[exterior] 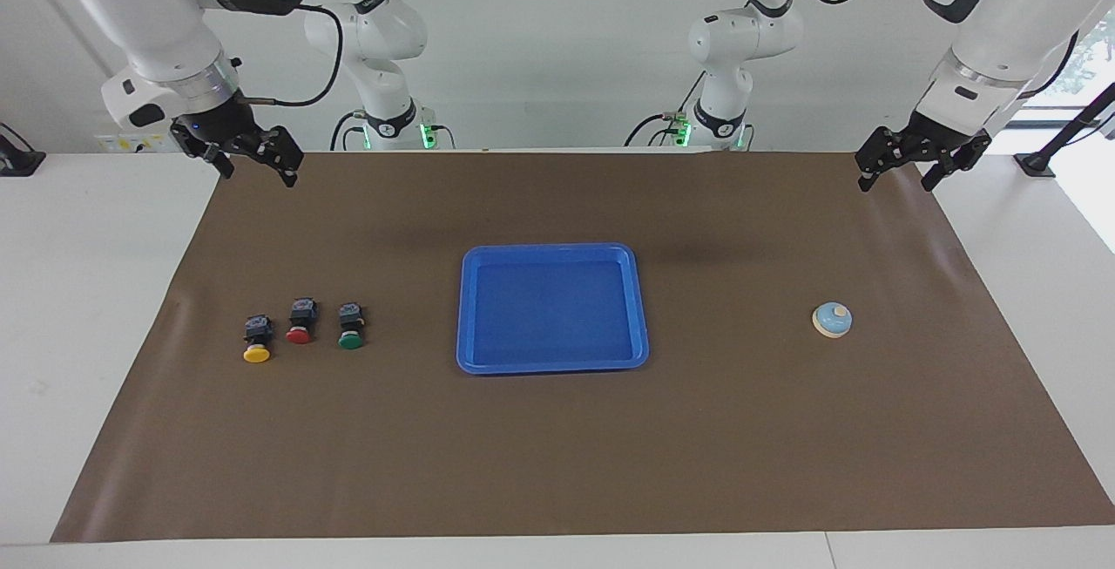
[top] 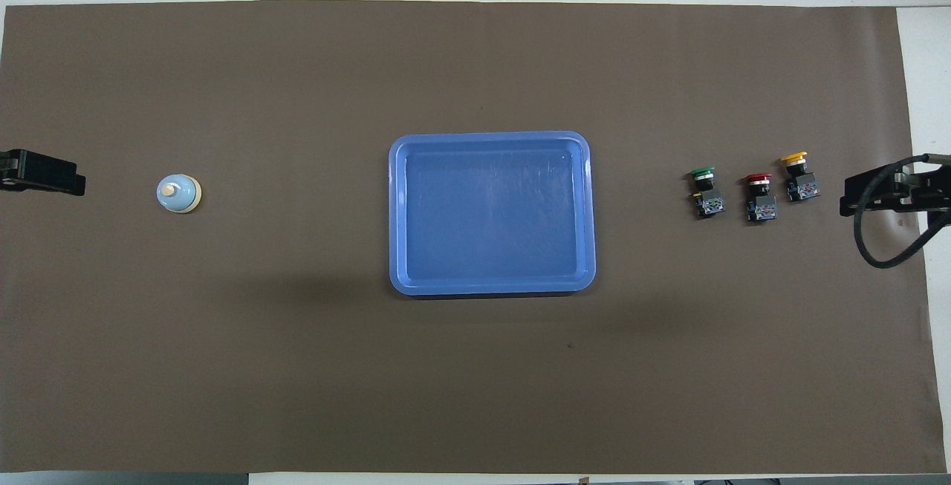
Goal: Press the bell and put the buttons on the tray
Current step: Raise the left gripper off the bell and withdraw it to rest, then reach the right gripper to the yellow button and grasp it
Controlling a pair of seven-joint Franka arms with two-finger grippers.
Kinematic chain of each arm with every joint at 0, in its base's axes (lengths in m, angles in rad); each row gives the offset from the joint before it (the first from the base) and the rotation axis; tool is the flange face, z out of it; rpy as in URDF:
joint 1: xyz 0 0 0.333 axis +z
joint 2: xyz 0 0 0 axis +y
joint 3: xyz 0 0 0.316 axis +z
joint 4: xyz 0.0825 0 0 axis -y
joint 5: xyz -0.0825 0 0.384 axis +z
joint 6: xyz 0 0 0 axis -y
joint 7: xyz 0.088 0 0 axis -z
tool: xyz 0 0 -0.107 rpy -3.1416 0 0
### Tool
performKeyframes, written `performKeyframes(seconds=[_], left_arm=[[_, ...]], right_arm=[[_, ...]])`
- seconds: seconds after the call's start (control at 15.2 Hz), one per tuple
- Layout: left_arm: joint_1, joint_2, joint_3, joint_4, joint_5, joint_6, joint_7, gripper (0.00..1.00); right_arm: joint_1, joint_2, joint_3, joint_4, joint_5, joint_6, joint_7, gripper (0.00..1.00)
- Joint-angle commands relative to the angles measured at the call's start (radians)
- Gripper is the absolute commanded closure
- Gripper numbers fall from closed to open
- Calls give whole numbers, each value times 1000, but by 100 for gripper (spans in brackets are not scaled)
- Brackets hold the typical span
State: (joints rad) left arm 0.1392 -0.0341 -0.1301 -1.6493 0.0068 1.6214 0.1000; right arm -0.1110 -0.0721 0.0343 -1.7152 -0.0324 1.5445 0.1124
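Note:
The blue tray (exterior: pixel 552 365) (top: pixel 490 286) lies in the middle of the brown mat with nothing in it. Three buttons stand in a row toward the right arm's end: yellow (exterior: pixel 256 342) (top: pixel 799 177), red (exterior: pixel 300 323) (top: pixel 759 197) and green (exterior: pixel 350 328) (top: pixel 706 191), the green one closest to the tray. The bell (exterior: pixel 832 320) (top: pixel 178 194) sits alone toward the left arm's end. My right gripper (exterior: pixel 259 172) (top: pixel 862 199) hangs open and empty over the mat's edge at its own end. My left gripper (exterior: pixel 897 181) (top: pixel 44 173) waits open and empty over the mat's edge at its end.
The brown mat (exterior: pixel 557 464) covers most of the white table (exterior: pixel 87 290). Both arm bases stand at the robots' edge of the table. A black cable (top: pixel 880 247) loops down from the right wrist.

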Motion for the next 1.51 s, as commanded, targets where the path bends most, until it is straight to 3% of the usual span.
performKeyframes(seconds=[0.0,0.13,0.33,0.46,0.79,0.99,1.44], left_arm=[[-1,-24,6,-26,-7,8,6,0],[-1,-24,6,-26,-7,6,7,0],[-1,-24,6,-26,-7,6,7,0],[-1,-24,6,-26,-7,6,7,0],[-1,-24,6,-26,-7,6,7,0],[-1,-24,6,-26,-7,6,7,0],[-1,-24,6,-26,-7,6,7,0]], right_arm=[[-10,-12,7,0,17,-20,7,0],[-9,-14,6,-10,22,37,-31,0],[-9,-43,6,-145,14,188,-114,0],[-12,-26,4,-182,12,245,-146,0],[-68,179,6,-188,12,478,-313,5],[-70,224,6,-230,12,620,-390,5],[-105,388,9,-173,29,703,-584,0]])
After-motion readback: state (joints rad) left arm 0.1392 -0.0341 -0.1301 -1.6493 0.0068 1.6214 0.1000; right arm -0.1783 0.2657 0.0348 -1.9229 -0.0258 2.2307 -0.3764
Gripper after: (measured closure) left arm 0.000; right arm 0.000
